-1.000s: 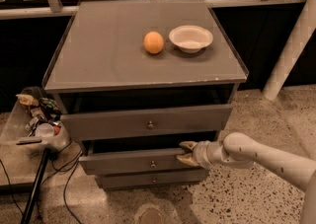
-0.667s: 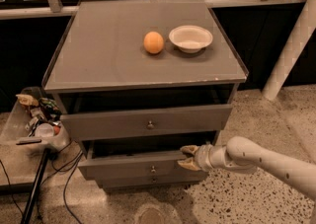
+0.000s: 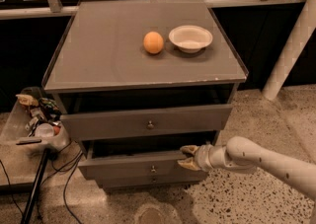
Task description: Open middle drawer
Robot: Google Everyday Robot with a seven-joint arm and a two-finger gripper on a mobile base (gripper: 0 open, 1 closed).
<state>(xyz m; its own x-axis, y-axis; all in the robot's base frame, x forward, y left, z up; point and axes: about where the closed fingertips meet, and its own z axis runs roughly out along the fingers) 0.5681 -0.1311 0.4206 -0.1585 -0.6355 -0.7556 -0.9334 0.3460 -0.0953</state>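
The grey cabinet (image 3: 148, 77) has three drawers. The middle drawer (image 3: 128, 166), a grey front with a small round knob (image 3: 153, 169), stands pulled part way out. My gripper (image 3: 186, 158) is at the right end of its front panel. It is slightly open at the panel's top edge, with one finger (image 3: 189, 149) behind the panel and one (image 3: 186, 166) in front. My white arm (image 3: 261, 161) reaches in from the right. The top drawer (image 3: 148, 122) above also stands slightly out. The bottom drawer (image 3: 148, 181) is closed.
An orange (image 3: 153, 42) and a white bowl (image 3: 190, 38) sit on the cabinet top. A clear bin of clutter (image 3: 37, 119) and a black stand with cables (image 3: 34, 183) are at the left. A white post (image 3: 291, 45) stands at the right on the speckled floor.
The middle drawer has slid slightly further out toward the camera, and my gripper has moved with it, now slightly open at the panel's top edge.
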